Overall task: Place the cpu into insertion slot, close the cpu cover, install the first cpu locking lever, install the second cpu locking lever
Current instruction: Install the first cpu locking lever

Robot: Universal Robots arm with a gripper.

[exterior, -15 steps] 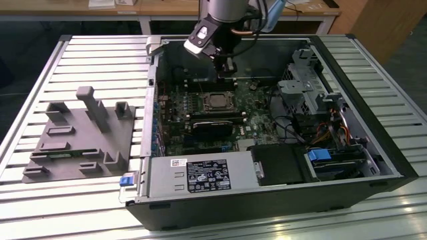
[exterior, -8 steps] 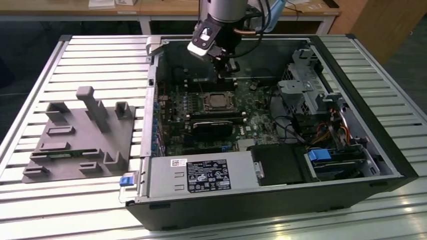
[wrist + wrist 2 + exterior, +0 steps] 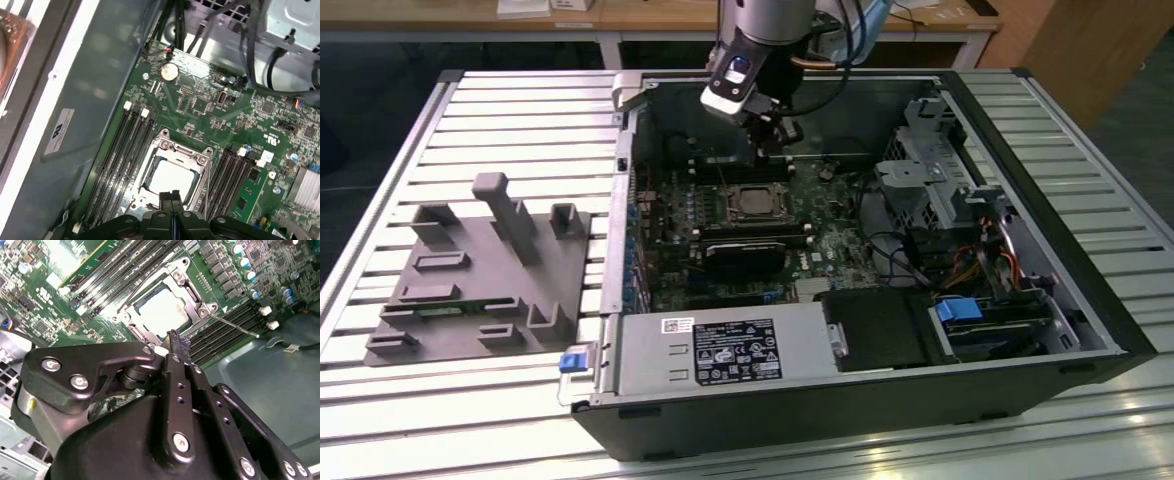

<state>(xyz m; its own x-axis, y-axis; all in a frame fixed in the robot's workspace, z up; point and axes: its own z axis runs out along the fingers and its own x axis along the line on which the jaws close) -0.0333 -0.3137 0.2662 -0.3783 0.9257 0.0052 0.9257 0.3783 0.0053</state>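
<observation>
The black 2-fingered end effector (image 3: 171,196) has its fingers pressed together with nothing between them, and it hangs inside the open black tower computer case (image 3: 854,425) that lies on its side on the slatted metal bench (image 3: 520,110).

Directly below and just ahead of the fingertips sits the small square cpu with the silvery-grey metal top (image 3: 172,177), lying flat in its socket on the green motherboard (image 3: 200,105). The thin silvery metal cpu cover with the square cut-out (image 3: 201,162) lies down over it, framing the chip on all 4 sides. So seating and cover both look done.

In the second wrist view, 1 thin silvery wire locking lever (image 3: 235,325) runs out from the socket corner nearest the end effector. Its long axis slants away across the black memory slots (image 3: 225,332), and it appears unlatched. The fingertips are just beside its socket end; whether they touch it cannot be told.

Well away from the end effector, outside the case, a grey moulded fixture tray (image 3: 480,280) rests on the bench.
</observation>
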